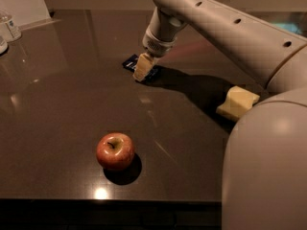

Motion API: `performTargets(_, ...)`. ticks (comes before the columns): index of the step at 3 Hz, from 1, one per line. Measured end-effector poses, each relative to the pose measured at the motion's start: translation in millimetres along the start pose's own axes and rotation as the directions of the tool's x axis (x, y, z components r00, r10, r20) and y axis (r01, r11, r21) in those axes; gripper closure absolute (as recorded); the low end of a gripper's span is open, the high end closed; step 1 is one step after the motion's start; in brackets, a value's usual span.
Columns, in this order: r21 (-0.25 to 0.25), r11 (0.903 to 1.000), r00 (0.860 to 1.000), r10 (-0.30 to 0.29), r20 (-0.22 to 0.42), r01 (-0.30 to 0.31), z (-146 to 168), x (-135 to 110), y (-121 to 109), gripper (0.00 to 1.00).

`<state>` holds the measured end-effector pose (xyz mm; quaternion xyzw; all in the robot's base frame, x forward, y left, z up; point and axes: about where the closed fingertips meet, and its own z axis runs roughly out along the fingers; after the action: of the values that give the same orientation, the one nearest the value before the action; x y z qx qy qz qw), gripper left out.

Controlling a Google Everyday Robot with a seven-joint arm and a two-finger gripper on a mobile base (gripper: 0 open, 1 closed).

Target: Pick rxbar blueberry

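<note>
Across nearly the whole view spreads a dark brown, glossy table (57,109), its top catching soft reflections and one bright spot of light near the front edge. Over its right side reaches the robot's pale arm (230,28), a thick cream-coloured limb that comes down from the upper right. A big rounded part of the robot's body (268,166) fills the lower right corner.

Next in size is a red apple (115,150), standing upright near the front of the table with its stem dimple facing up and a round shadow beside it. A pale yellow block (237,103) (sponge-like, with a wedge-shaped look) lies at the right, just beside the robot's body and well apart from the apple.

At the end of the arm, the gripper (142,68) points down at the far middle of the table and sits directly over the rxbar blueberry (129,63). Whether the gripper is parted or closed, or has any hold of the bar, cannot be told from this view.

The bar lies flat on the table: a thin, dark navy wrapper with faint pale print. Only its ends show on either side of the gripper.

A small clear bottle (9,27) stands at the far left edge.
</note>
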<state>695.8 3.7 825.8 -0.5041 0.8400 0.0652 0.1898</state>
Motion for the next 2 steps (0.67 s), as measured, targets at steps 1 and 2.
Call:
performTargets(1, 0.000, 1.0000, 1.000, 0.000, 0.000, 0.000, -6.7, -2.8, -0.5, 0.95)
performTargets(2, 0.000, 1.0000, 1.000, 0.000, 0.000, 0.000, -6.7, -2.8, -0.5, 1.00)
